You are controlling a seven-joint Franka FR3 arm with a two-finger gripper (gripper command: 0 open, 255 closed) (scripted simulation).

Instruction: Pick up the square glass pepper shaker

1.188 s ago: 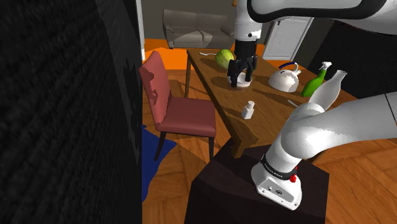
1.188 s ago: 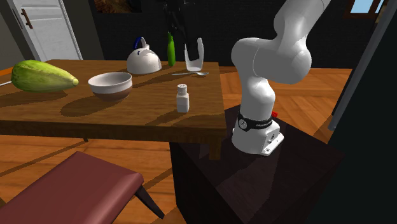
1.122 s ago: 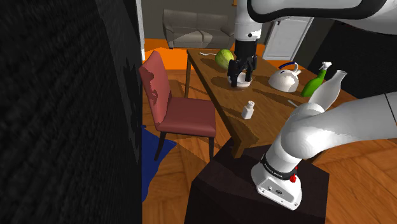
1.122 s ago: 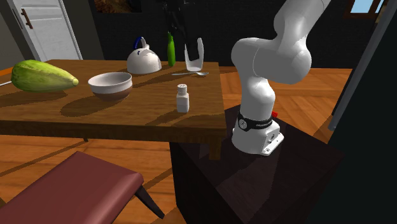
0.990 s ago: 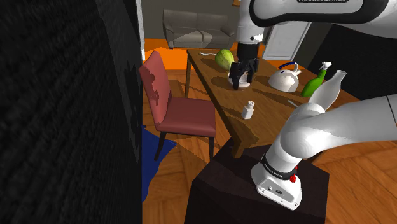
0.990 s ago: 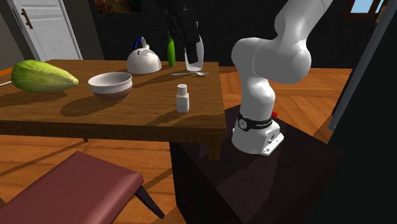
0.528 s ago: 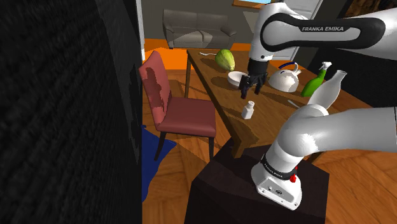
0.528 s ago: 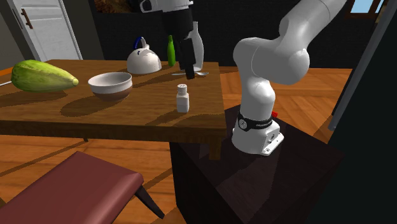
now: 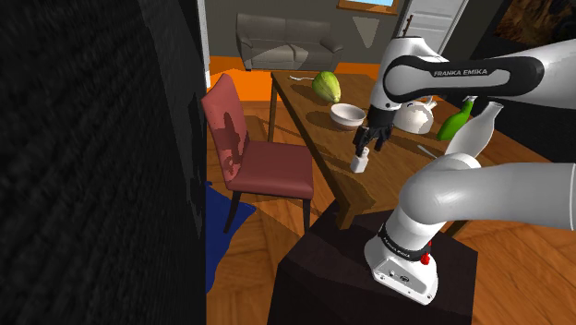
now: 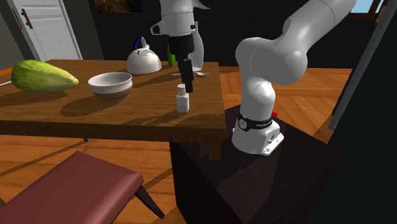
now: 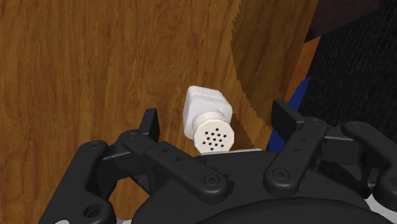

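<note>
The pepper shaker point(image 9: 358, 162) point(image 10: 183, 98) point(image 11: 207, 119) is a small white square bottle with a round perforated cap. It stands upright on the wooden table point(image 9: 314, 129) point(image 10: 95, 111) near the edge closest to the stand. My black gripper point(image 9: 368, 145) point(image 10: 187, 85) point(image 11: 216, 121) hangs just above the shaker, pointing down. Its fingers point(image 11: 150, 123) stand wide apart, one on each side of the cap, and neither touches the shaker.
On the table stand a white bowl point(image 9: 347, 114) point(image 10: 110, 84), a green squash point(image 9: 325, 86) point(image 10: 41, 76), a white kettle point(image 9: 420, 114) point(image 10: 144, 60), a green spray bottle point(image 9: 456, 121) and a clear carafe point(image 9: 480, 129). A red chair point(image 9: 254, 152) stands beside the table.
The arm has come down from high above the table. The gripper now sits directly over the shaker, still open. The shaker has not moved.
</note>
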